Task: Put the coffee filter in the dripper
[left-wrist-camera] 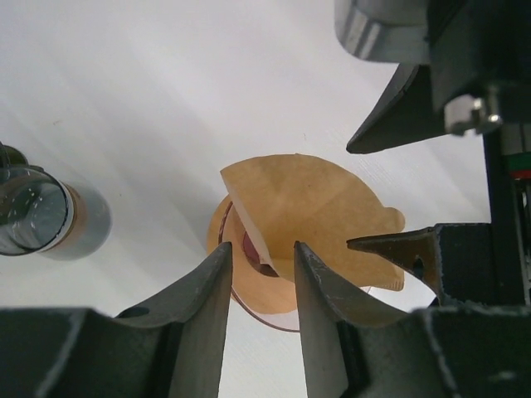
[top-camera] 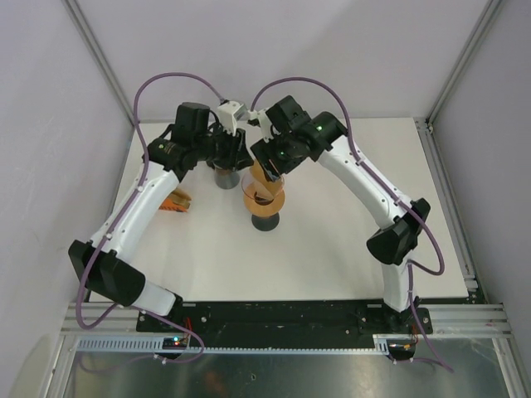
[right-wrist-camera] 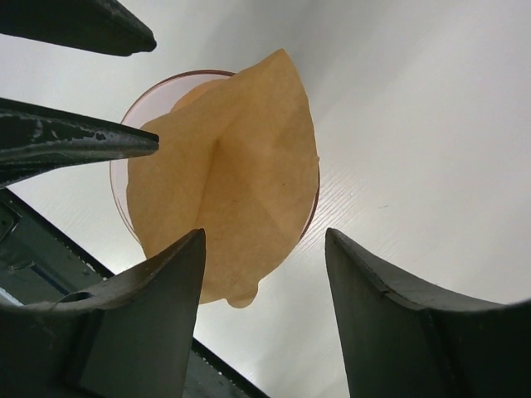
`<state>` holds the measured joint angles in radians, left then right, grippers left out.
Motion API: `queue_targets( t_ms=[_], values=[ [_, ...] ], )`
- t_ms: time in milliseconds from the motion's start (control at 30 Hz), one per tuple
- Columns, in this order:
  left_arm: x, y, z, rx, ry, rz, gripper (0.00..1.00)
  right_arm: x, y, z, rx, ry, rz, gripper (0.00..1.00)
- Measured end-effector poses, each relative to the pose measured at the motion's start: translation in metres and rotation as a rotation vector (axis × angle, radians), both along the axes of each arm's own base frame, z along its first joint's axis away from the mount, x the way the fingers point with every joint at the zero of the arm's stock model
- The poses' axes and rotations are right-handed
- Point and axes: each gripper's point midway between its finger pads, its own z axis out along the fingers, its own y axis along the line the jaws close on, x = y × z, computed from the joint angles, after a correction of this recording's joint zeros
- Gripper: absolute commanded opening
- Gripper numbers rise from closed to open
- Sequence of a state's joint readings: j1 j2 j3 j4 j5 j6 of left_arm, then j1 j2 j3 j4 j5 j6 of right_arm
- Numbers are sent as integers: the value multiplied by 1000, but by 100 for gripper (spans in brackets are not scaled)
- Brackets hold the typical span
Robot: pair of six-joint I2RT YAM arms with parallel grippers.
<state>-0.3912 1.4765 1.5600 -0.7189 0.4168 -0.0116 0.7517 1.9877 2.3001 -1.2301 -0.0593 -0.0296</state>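
Placement is judged to be nearly finished: the brown folded paper coffee filter point(right-wrist-camera: 232, 157) is seen lying in the mouth of the pink translucent dripper point(right-wrist-camera: 139, 104), which stands on the white surface point(right-wrist-camera: 415, 124) near the centre of the top view. The filter is tilted, with one edge raised above the rim toward the top of the right wrist view. Its cone is only partly opened, so it cannot yet be called seated. The right gripper point(right-wrist-camera: 265, 240) is spread wide to either side of the filter, and nothing is pinched by it. The left gripper point(left-wrist-camera: 261, 253) is parted by a narrower gap. No paper is held in it, though one of its tips is shown just beside the filter's edge. What is left, by this judgement, is for the filter to be pressed down and opened against the dripper wall, and for both arms to be drawn clear.
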Motion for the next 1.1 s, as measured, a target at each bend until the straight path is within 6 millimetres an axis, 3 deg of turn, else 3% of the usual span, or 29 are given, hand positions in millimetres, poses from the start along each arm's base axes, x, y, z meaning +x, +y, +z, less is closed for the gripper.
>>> queue_targets(
  t_ms=[67, 233, 367, 467, 767, 900, 1100],
  values=[
    [0, -2, 5, -5, -23, -13, 41, 0, 0, 4, 9, -19, 4, 56],
    [-4, 3, 0, 22, -4, -5, 42, 5, 7, 23, 91, -99, 9, 19],
    [-5, 10, -5, 56, 5, 17, 43, 3, 13, 44, 174, -142, 30, 3],
    [-2, 17, -5, 77, -9, 41, 44, 1, 21, 46, 210, -136, 55, 0],
    [6, 58, 2, 84, -26, 157, 45, -5, 28, 9, 180, -41, 79, 0],
    [11, 78, -7, 86, 0, 207, 45, -8, 31, -4, 166, -8, 87, 0],
    [9, 86, -18, 86, 39, 220, 45, -11, 42, -25, 133, 24, 106, 0]
  ],
)
